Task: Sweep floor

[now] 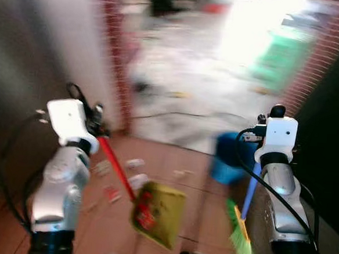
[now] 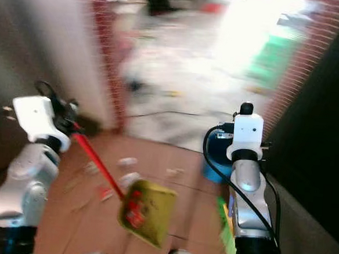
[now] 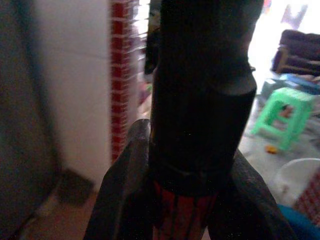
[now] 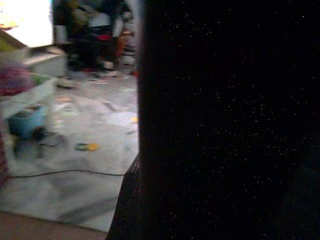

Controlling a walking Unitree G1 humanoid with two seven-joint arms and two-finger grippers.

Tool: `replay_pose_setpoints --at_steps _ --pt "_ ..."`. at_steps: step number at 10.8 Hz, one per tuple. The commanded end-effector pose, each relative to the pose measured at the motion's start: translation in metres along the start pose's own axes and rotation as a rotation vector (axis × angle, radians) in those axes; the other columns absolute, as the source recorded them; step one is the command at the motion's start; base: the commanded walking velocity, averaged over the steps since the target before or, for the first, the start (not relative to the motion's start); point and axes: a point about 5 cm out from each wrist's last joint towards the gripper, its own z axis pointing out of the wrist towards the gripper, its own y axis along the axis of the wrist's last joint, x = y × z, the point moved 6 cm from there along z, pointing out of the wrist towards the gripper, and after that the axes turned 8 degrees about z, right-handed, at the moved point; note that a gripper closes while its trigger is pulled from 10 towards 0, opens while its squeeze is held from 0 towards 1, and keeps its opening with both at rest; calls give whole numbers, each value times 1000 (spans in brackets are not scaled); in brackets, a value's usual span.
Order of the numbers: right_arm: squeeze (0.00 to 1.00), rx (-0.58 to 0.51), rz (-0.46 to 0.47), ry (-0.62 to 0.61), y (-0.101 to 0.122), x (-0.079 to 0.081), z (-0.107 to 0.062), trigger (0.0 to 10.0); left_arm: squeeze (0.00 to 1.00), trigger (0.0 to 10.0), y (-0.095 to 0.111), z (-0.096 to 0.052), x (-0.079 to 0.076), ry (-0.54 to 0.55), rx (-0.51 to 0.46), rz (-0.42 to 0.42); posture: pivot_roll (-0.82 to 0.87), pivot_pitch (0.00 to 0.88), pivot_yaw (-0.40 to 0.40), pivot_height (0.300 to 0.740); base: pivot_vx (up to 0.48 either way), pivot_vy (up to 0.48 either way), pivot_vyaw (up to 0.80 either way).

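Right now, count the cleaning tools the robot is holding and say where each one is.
2. A yellow-green dustpan on a red handle hangs from the left gripper over the tiled floor. A green-bristled broom on a blue handle hangs by the right arm; blur may hide others.

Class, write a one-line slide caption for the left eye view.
Left gripper holds a red-handled dustpan, right arm a green broom, above littered tiles.

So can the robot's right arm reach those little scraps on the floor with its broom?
Probably not yet. The green-bristled broom hangs at the robot's right, and the yellow-green dustpan sits between it and the small paper scraps on the reddish floor tiles.
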Motion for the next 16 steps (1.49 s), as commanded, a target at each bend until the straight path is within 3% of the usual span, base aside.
replay_pose_setpoints --at_steps 1,4,8,14,16 --pt "0 -39 -19 -2 12 -1 5 10000 0 10000 12 3 -8 -18 -47 -57 -83 44 37 740 0 0 -800" --pt "0 -32 -22 -4 10 -2 5 10000 0 10000 5 -1 -17 -23 -21 -82 -85 48 37 740 0 0 -800" --pt "0 -22 -24 -1 7 0 7 10000 0 10000 13 3 -7 14 -42 -80 -80 46 35 740 0 0 -800" --pt "0 -22 -12 12 6 5 8 10000 0 10000 29 10 15 84 -86 -53 -73 37 37 740 0 0 0" --pt "0 -21 -14 10 5 5 8 10000 0 10000 48 11 23 121 -139 -52 -68 38 35 740 0 0 0"
